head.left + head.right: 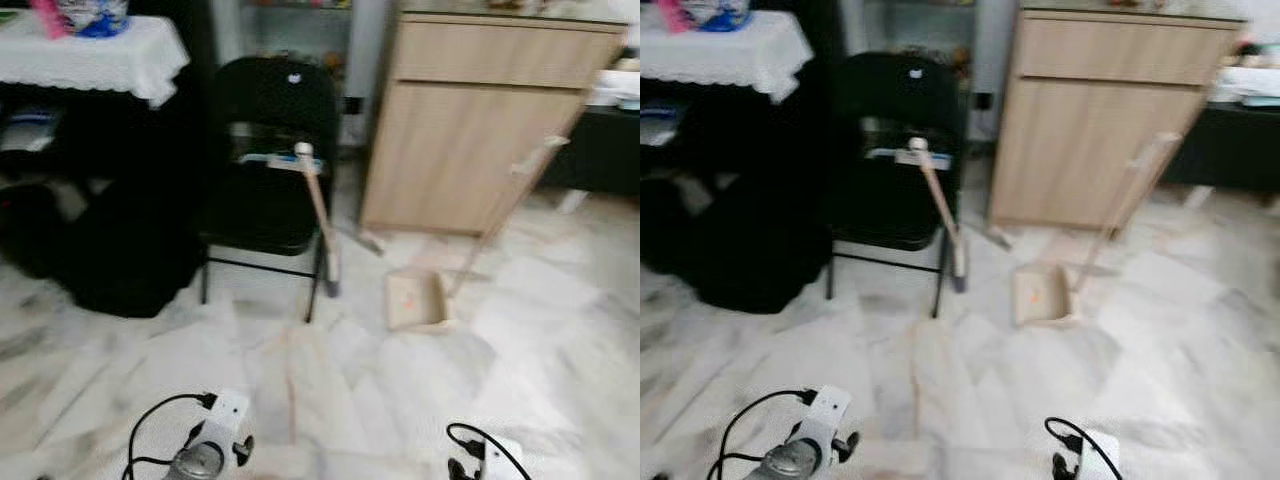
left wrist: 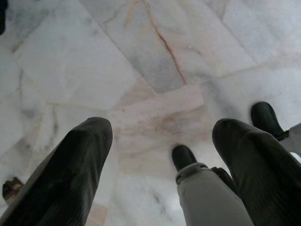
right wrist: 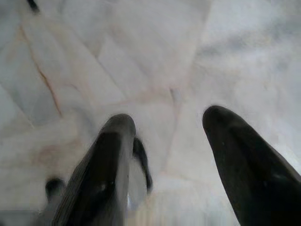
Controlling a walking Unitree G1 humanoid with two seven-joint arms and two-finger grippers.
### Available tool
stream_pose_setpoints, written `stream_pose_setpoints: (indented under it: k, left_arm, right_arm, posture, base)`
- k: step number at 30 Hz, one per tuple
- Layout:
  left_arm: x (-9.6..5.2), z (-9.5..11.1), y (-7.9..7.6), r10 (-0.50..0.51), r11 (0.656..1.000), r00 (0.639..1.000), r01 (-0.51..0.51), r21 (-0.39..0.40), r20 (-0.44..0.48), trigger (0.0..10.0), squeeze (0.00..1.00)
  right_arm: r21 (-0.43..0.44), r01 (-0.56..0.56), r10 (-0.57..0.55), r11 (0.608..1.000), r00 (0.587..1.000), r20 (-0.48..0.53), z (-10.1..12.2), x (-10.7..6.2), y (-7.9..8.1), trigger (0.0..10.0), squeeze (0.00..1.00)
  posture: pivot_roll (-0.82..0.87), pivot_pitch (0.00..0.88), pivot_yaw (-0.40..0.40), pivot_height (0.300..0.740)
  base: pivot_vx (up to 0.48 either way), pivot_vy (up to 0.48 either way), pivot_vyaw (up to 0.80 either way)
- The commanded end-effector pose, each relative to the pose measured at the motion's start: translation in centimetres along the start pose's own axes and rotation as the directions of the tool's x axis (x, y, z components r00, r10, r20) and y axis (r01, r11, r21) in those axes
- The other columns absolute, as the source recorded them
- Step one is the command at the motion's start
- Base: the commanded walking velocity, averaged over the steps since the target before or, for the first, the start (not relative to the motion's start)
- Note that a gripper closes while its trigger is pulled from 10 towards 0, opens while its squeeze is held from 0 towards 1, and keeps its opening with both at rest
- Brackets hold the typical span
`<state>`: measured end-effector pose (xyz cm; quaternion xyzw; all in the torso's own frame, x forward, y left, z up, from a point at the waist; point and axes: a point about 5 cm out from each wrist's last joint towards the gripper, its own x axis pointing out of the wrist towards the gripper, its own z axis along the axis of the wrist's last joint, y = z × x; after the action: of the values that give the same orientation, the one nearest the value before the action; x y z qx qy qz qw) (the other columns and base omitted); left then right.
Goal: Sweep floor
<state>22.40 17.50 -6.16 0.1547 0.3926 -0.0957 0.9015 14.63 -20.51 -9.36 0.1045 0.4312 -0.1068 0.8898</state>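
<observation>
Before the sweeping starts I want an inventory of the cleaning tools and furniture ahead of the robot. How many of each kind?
Brooms: 1, broom leaning on the chair
Dustpans: 1, long-handled dustpan on the floor by the cabinet
Folding chairs: 1, black chair
Wooden cabinets: 1, cabinet
Tables with white cloth: 1, table
Total: 5

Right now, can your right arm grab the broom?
Probably not yet. The broom leans on the chair well ahead, across bare floor. The right tool hangs open, high over the tiles. Nothing blocks the way; I'd need to step closer.
</observation>
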Motion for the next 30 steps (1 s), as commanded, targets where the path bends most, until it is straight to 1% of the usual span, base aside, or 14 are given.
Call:
stream_pose_setpoints:
  k: [1, 11, 20, 29, 30]
  left_arm:
    - [-0.25, -1.11, 0.28, 0.008, 1.0, 0.999, -0.008, 0.002, -0.038, 10.0, 0.0]
    - [-0.25, -1.11, 0.23, 0.006, 1.0, 0.999, -0.005, 0.015, -0.036, 10.0, 0.0]
    - [-0.26, -1.11, 0.26, 0.007, 1.0, 0.999, -0.007, 0.007, -0.033, 10.0, 0.0]
    - [-0.26, -1.1, 0.33, 0.012, 1.0, 0.999, -0.012, -0.009, -0.033, 10.0, 0.0]
    - [-0.26, -1.09, 0.28, 0.009, 1.0, 0.999, -0.01, -0.02, -0.031, 10.0, 0.0]
  right_arm:
    - [0.005, -0.004, 0.004, 1.0, 1.0, -0.016, -0.45, -0.07, 0.22, 10.0, 0.0]
    - [-0.006, 0.002, -0.002, 1.0, 1.0, -0.027, -0.64, -0.11, 0.14, 10.0, 0.0]
    - [-0.008, 0.004, -0.004, 1.0, 1.0, -0.03, -0.72, -0.15, 0.05, 10.0, 0.0]
    - [-0.013, 0.009, -0.009, 1.0, 0.999, -0.033, -0.72, -0.16, -0.12, 10.0, 0.0]
    - [-0.014, 0.008, -0.009, 1.0, 0.999, -0.033, -0.7, -0.16, -0.13, 10.0, 0.0]
  posture:
    - [0.0, 0.104, -0.008, 0.74]
    - [0.0, 0.105, -0.01, 0.74]
    - [0.0, 0.106, -0.01, 0.74]
    - [0.0, 0.105, -0.013, 0.74]
    - [0.0, 0.105, -0.013, 0.74]
  base:
    - [0.0, 0.0, 0.0]
    - [0.0, 0.0, 0.0]
    - [0.0, -0.363, 0.0]
    - [0.0, 0.0, 0.0]
    - [0.0, 0.0, 0.0]
